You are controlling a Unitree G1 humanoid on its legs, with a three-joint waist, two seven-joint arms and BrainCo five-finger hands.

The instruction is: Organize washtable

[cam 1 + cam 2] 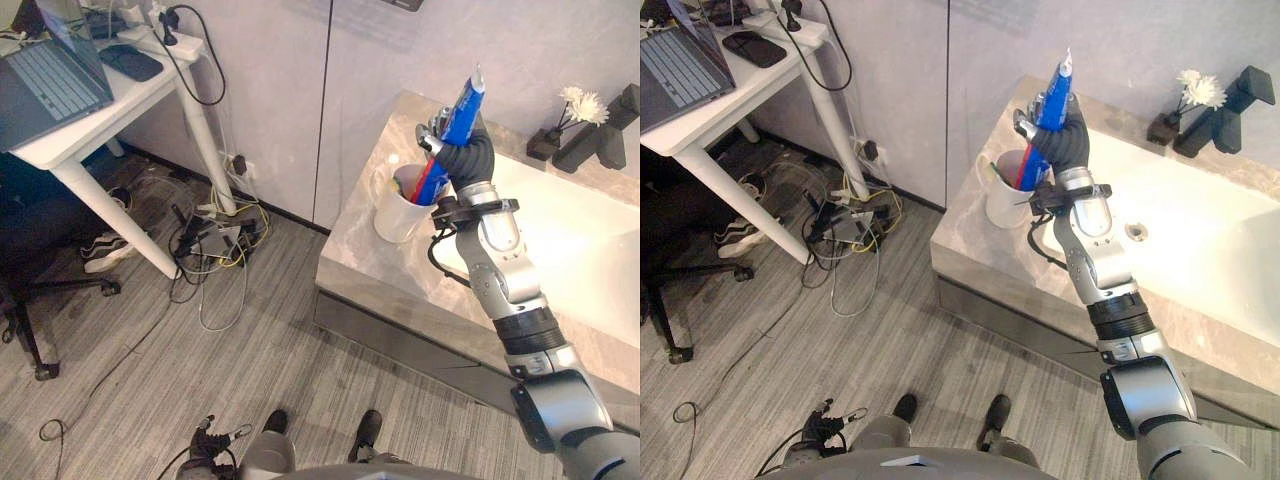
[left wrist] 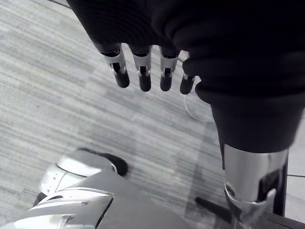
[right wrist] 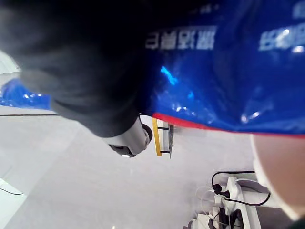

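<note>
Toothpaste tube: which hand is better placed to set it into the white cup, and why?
Right. The right hand grips the toothpaste tube, whose lower end is at the white cup; the left hand hangs over the floor.

**Washtable surface: what it carries**

We record a grey-veined stone washtable (image 1: 356,250) set against the pale wall. We take the white cup (image 1: 398,216) as our reference; it stands upright on the flat stone near the table's left end. Just to the right of the cup the stone gives way to a white sunken basin (image 1: 575,235), with a small round drain (image 1: 1137,232) in its floor. Well beyond the cup, to the far right by the wall, a black angular tap (image 1: 603,140) stands at the basin's back edge. Just on the cup's side of the tap stands a small dark vase (image 1: 544,144) of white flowers (image 1: 585,105).
</note>
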